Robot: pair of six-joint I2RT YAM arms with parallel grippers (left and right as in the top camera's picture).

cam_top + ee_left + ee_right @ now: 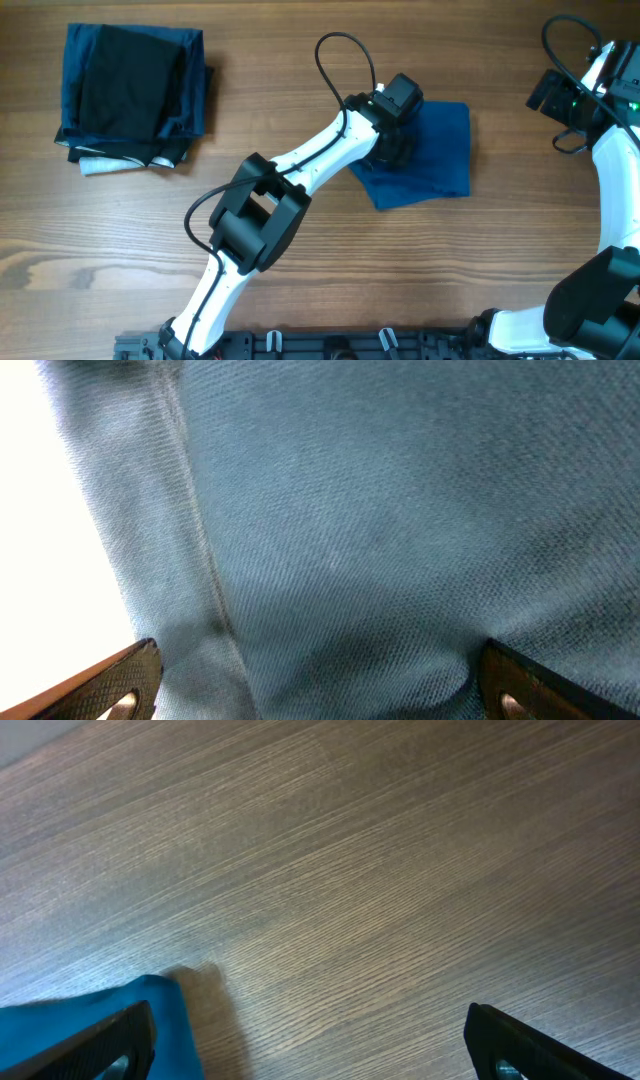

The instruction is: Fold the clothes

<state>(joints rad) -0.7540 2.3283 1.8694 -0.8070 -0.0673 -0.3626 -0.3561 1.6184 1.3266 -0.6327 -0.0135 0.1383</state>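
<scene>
The clothes [432, 158], a mid-blue shirt, lie in a compact folded square on the table right of centre. My left gripper [393, 148] is directly over the shirt's left part, pointing down. In the left wrist view the blue weave [380, 530] fills the frame, with a seam running down the left. The left gripper [320, 685] is open, its fingers [110, 685] wide apart just over the cloth and holding nothing. My right gripper [550, 95] hovers at the far right, away from the shirt. In its wrist view the right gripper [310, 1045] is open over bare wood, a blue corner [172, 1015] at lower left.
A stack of dark navy and black garments [135, 92] with a white edge lies at the far left. The left arm [300, 170] crosses the middle of the wooden table [480, 260]. Dark fixtures line the near edge [330, 345].
</scene>
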